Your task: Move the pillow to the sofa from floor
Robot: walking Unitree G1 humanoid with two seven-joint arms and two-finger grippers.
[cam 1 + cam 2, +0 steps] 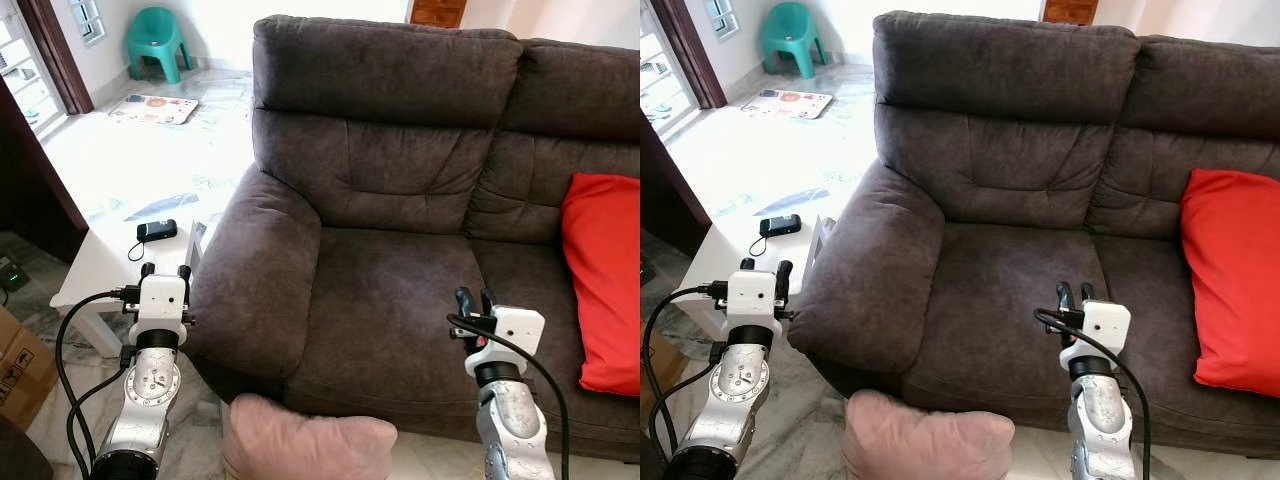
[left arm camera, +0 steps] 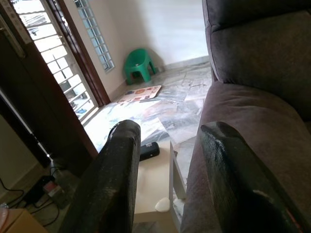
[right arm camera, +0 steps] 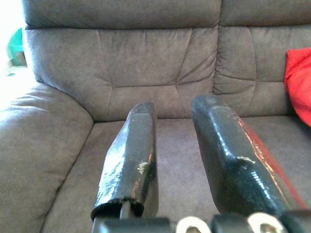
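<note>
The pink pillow [image 1: 305, 438] lies on the floor at the sofa's [image 1: 400, 190] front edge, ungrasped. Left claw [image 1: 165, 271] and right claw [image 1: 473, 302] hover released; everything remains.

The sofa [image 1: 400, 260] is covered in matt, suede-like grey cloth, the pink pillow [image 1: 305, 440] and red cushion [image 1: 605, 280] look like soft fabric, the floor [image 1: 150, 160] is glossy marble-look tile, and scuffed black coating is seen on the right end effector [image 3: 180, 150] fingers.

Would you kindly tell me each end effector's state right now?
Left end effector: open, holding nothing.
Right end effector: open, holding nothing.
</note>
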